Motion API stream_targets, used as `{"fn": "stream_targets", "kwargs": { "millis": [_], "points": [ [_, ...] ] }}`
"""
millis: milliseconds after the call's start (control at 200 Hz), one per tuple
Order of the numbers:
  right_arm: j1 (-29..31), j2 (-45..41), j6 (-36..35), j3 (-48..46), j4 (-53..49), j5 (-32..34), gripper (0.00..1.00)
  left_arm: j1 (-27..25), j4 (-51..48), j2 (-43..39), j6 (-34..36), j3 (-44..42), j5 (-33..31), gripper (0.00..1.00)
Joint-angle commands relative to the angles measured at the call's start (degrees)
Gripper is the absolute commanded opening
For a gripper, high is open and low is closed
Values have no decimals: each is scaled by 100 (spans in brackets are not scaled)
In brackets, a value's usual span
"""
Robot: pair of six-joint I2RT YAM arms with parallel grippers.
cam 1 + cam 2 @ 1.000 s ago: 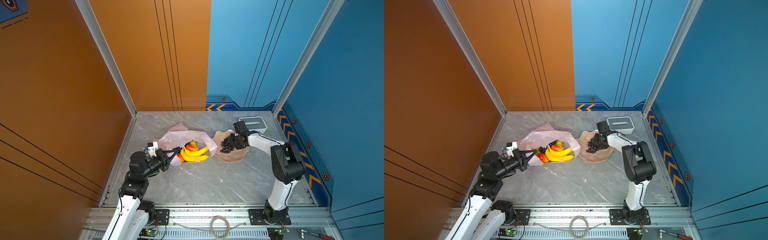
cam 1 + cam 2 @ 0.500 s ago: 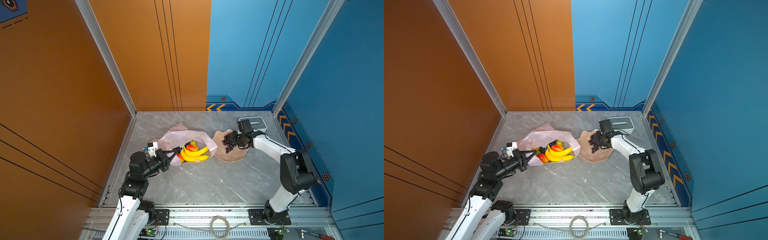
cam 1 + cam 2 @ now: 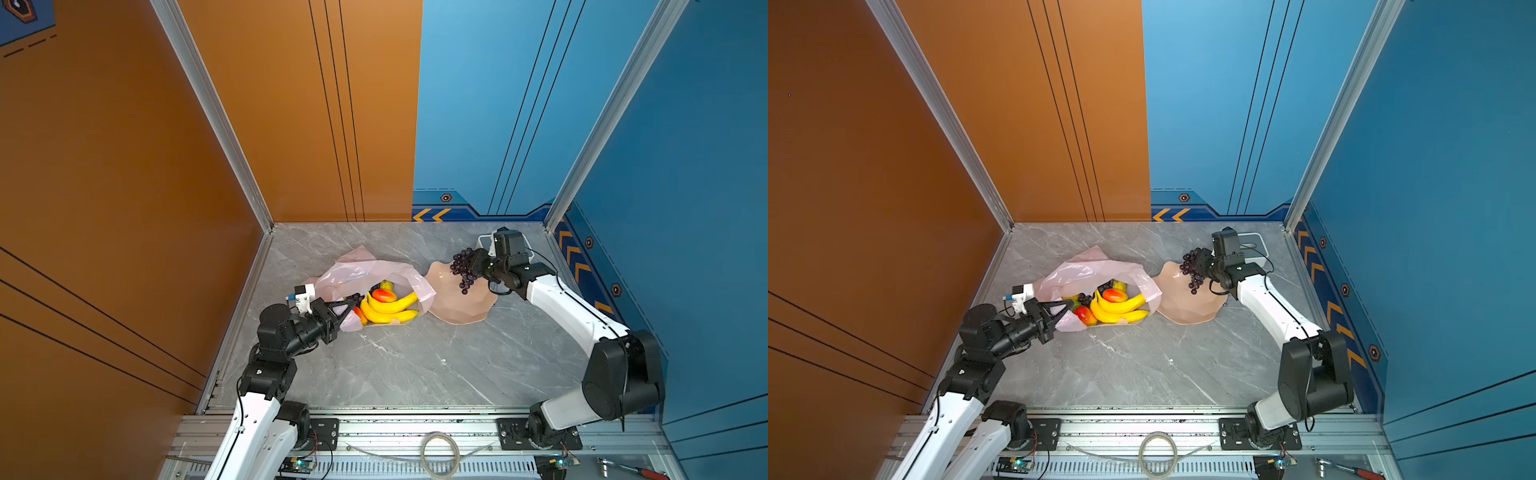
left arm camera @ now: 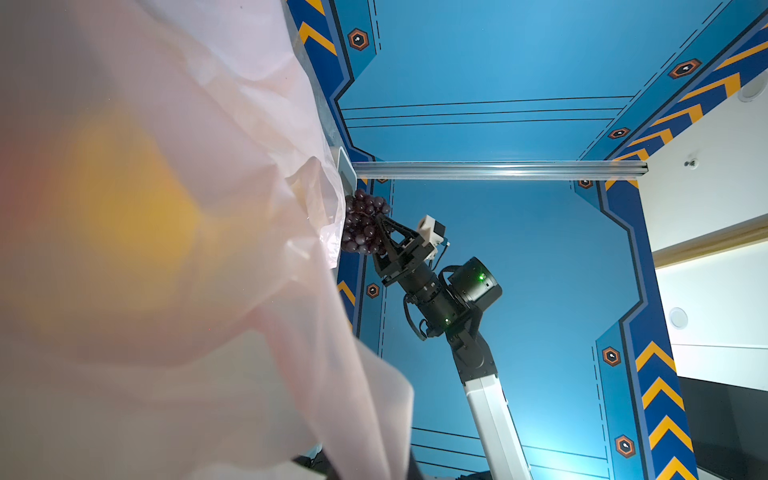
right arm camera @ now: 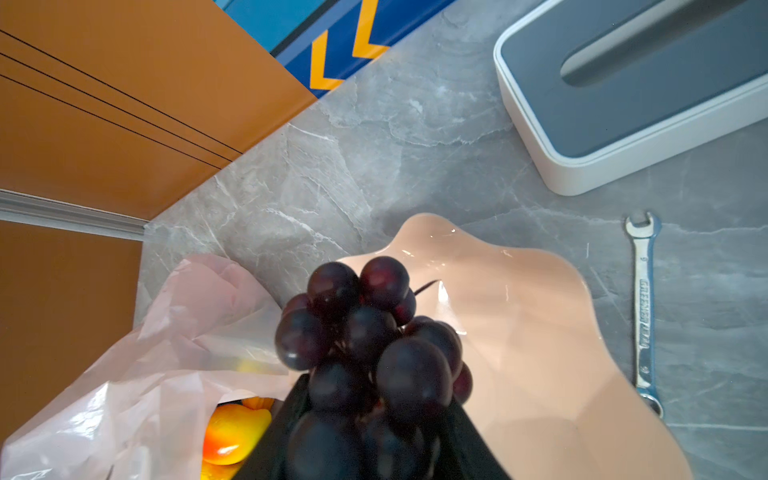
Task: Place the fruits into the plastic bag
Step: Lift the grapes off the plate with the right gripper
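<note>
Right side: my right gripper (image 3: 470,268) is closed partway round the grapes (image 3: 459,263). The bunch hangs clear above the peach bowl (image 3: 465,309), over its back rim.

Left side: my left gripper (image 3: 352,300) is pinched fully shut on the bag's near rim, and the mouth gapes. The banana bunch (image 3: 390,309) and mango (image 3: 384,295) lie inside.

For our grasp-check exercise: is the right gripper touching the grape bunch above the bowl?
Touching. The left wrist view shows the right gripper clamped around the grape bunch.
</note>
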Motion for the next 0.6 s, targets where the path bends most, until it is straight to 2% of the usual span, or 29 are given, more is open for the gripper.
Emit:
{"fn": "stream_targets", "kwargs": {
  "millis": [0, 596],
  "points": [
    [-98, -367, 14, 87, 137, -297, 41, 43, 22, -46, 51, 179, 104, 0],
    [54, -1079, 852, 793, 369, -1571, 43, 17, 86, -33, 33, 205, 111, 0]
  ]
}}
